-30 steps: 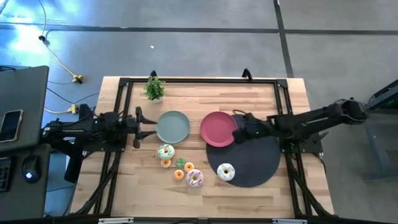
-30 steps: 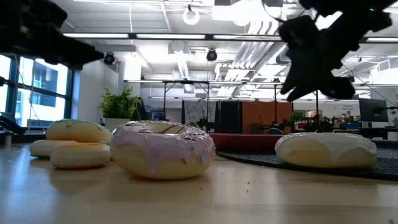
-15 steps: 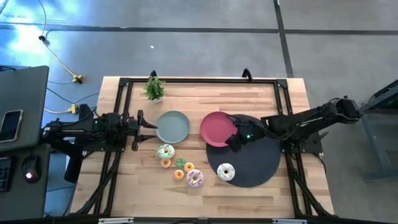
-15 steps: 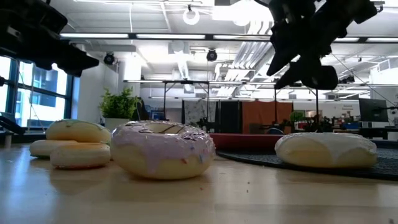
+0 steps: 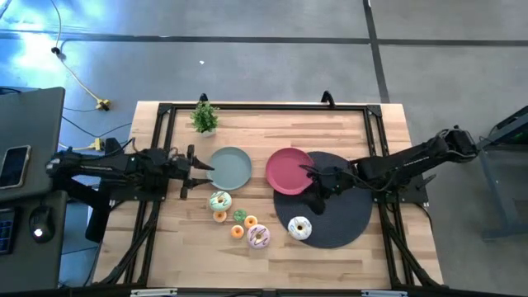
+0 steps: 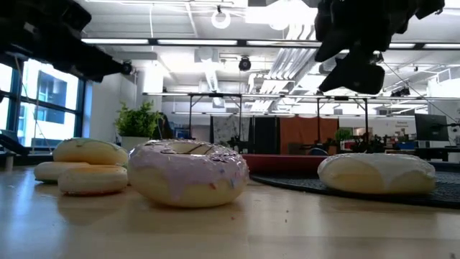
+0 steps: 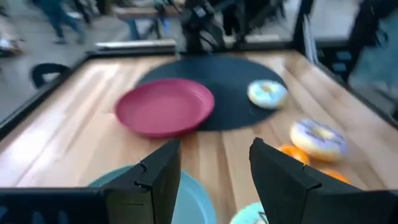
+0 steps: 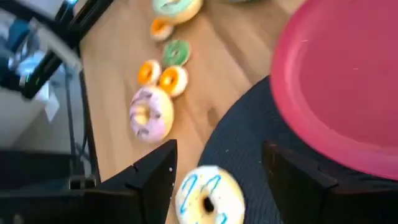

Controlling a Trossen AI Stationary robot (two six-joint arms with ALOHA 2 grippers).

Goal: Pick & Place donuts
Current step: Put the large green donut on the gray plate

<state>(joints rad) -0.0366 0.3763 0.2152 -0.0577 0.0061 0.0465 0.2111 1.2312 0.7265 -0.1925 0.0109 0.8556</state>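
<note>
A: What lies nearest on the bench (image 5: 165, 247)?
B: The pink donut (image 5: 258, 237), two orange ones beside it, then the small green donut (image 5: 239, 216) and pale green donut (image 5: 219, 200). The white donut (image 5: 299, 228) sits on the black mat (image 5: 351, 219).
A: And the tools?
B: The right tool (image 5: 314, 198), fingers spread, hangs above the mat beside the pink plate (image 5: 289, 171). The left tool (image 5: 198, 166), also spread, is at the grey-green plate (image 5: 229, 168).

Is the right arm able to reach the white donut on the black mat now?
Probably yes: the right gripper hangs open over the black mat, and nothing lies between it and the white donut.
</note>
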